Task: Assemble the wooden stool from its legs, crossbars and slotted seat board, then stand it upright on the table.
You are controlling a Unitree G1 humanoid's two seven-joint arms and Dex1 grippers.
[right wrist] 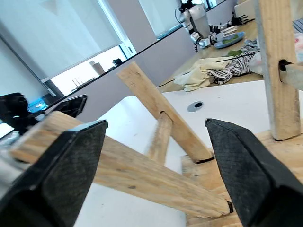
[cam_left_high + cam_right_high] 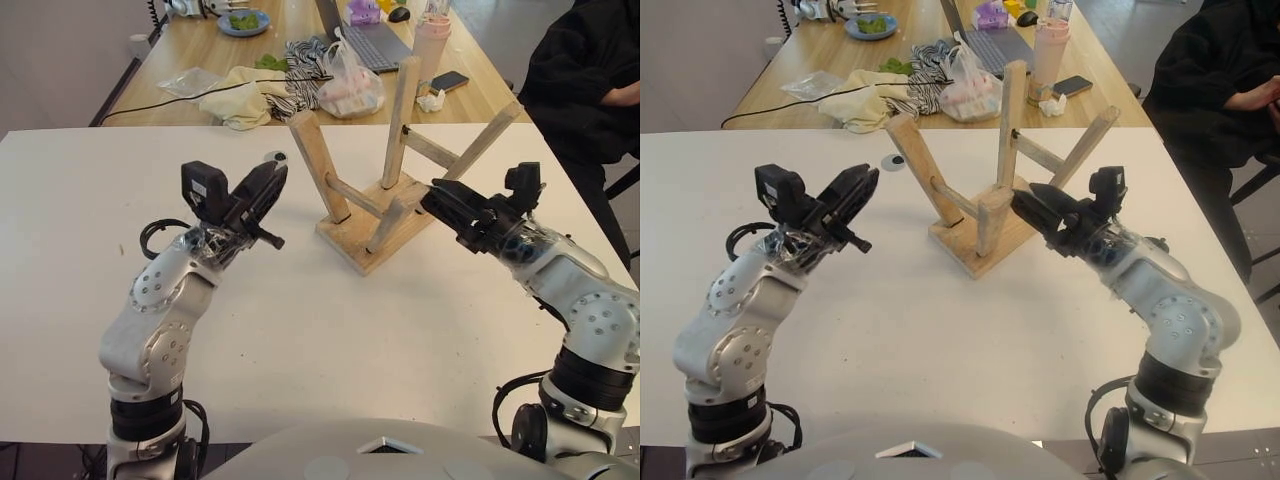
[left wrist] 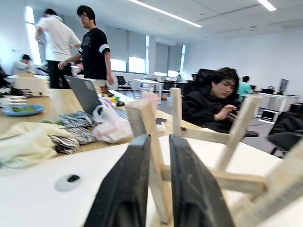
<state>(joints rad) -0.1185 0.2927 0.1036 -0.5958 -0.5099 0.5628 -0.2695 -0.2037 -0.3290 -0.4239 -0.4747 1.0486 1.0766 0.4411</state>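
A white table (image 2: 300,330) fills the foreground. Behind it stands a long wooden table (image 2: 190,50) carrying a laptop (image 2: 370,40), a plastic bag (image 2: 350,85), a striped cloth (image 2: 305,75), a blue plate (image 2: 243,22) and a phone (image 2: 448,81).

The stool (image 2: 375,235) rests upside down toward the far middle of the white table. Its seat board (image 2: 362,252) lies flat on the surface and its legs splay upward. One leg (image 2: 318,165) leans to the left, another (image 2: 400,115) rises almost straight at the back, and a third (image 2: 485,140) slants to the right. Crossbars (image 2: 355,193) run between the legs about halfway up.

The left gripper (image 2: 275,175) hovers above the table just left of the stool, pointing at the left leg. Its fingers (image 3: 125,189) are only slightly parted, with a narrow gap between them, and they grasp nothing.

The right gripper (image 2: 432,197) sits at the stool's right side, close to the short near leg (image 2: 395,220). Its fingers (image 1: 66,165) are spread wide. In the right wrist view that leg runs across the space between them, unclamped.

A small round disc (image 2: 274,157) lies on the white table beyond the left gripper.
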